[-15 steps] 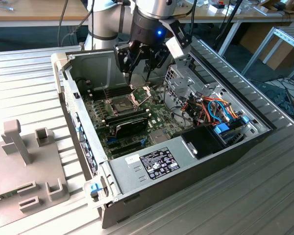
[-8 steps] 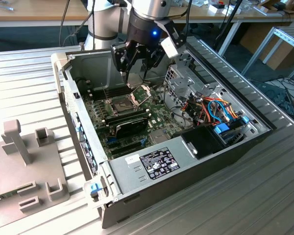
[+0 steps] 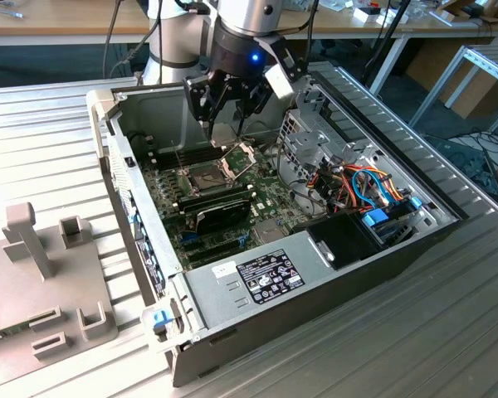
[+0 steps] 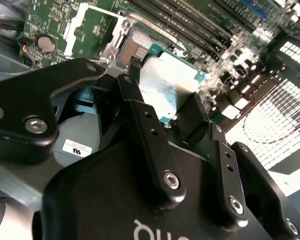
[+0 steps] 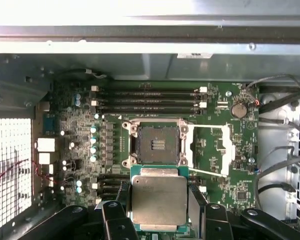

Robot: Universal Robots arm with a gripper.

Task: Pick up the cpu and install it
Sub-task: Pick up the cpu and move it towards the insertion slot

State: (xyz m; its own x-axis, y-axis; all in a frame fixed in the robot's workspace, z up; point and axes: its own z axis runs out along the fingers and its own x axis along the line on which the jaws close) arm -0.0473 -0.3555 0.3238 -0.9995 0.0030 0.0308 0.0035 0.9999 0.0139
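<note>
pincer: closed down to the width of the cpu, one black finger pressed to each of two opposite edges.
cpu: gripped flat between my fingers, its dull silver-grey top towards both wrist views, a thin green rim showing around it. it hangs over the motherboard just beside the socket, not seated.
socket: bare, a dark square with its middle contacts exposed.
socket frame: swung open, tilted up beside the socket.
memory slots: long parallel rows beyond the socket.
coin cell: round, silver, near the slots' end.
computer case: open-topped, my arm reaching in at its far part in the exterior view.
counter: ribbed grey metal, carrying the case.
</note>
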